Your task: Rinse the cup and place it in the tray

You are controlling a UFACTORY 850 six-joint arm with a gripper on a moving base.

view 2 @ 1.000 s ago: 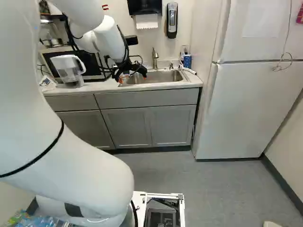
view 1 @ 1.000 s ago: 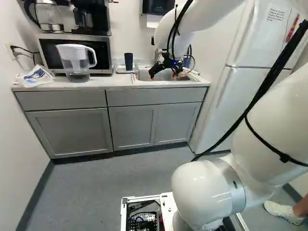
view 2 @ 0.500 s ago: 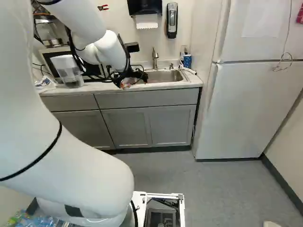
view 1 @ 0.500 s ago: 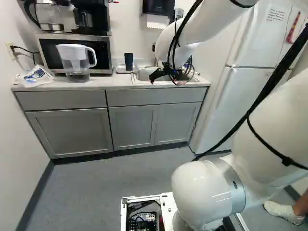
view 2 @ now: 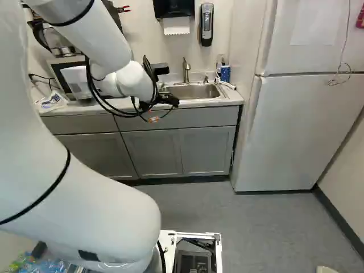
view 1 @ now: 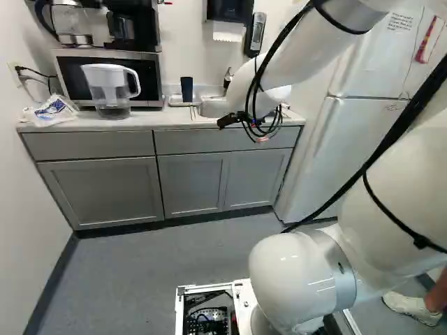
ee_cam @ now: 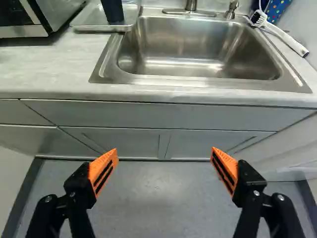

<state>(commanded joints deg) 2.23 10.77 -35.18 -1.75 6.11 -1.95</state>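
In the left base view my gripper (view 1: 227,121) hangs in front of the counter's edge near the sink (view 1: 214,108); the right base view shows the gripper (view 2: 170,101) there too. Seen from the wrist, the gripper (ee_cam: 164,150) is open, its orange-padded fingers wide apart with only floor and cabinet fronts beyond. A dark cup (ee_cam: 113,11) stands in the tray (ee_cam: 81,23), beside the sink basin (ee_cam: 198,49) on the microwave side. The cup's top lies outside the wrist view, but the left base view shows the whole cup (view 1: 186,88) upright.
A water pitcher (view 1: 110,91) stands before the microwave (view 1: 75,78), with a plastic bag (view 1: 52,112) beside it. The faucet (view 2: 186,68) rises behind the sink. A white brush-like tool (ee_cam: 285,37) lies at the sink's far side, near the fridge (view 2: 284,131).
My arm has drawn back from over the sink toward the base, bringing the gripper out in front of the counter. The cup and tray stand unmoved, and the base has stayed in place.
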